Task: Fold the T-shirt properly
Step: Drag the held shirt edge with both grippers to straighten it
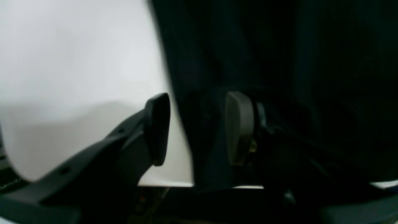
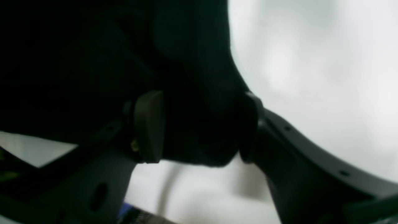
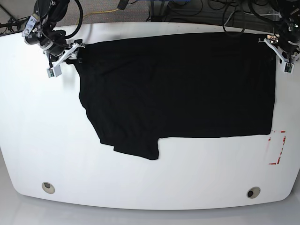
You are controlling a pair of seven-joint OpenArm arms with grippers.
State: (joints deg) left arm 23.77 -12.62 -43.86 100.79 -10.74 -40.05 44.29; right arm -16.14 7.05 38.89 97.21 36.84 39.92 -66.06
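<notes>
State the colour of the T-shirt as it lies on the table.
Plain black; no print is visible. The T-shirt shows best in the base view.

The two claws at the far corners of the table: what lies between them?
In the base view, only the black T-shirt spans from the right gripper to the left gripper, flat on the white table.

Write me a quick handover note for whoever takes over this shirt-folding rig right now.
Left gripper: open, fingers straddling the T-shirt's far edge, not clamped.
Right gripper: open, cloth between its fingers, also released.
T-shirt: lies flat and black side up on the white table, one sleeve sticking out at the near edge. It looks folded once lengthwise; no print shows.
Left: fold the sleeve in, then fold across into a compact rectangle.
</notes>
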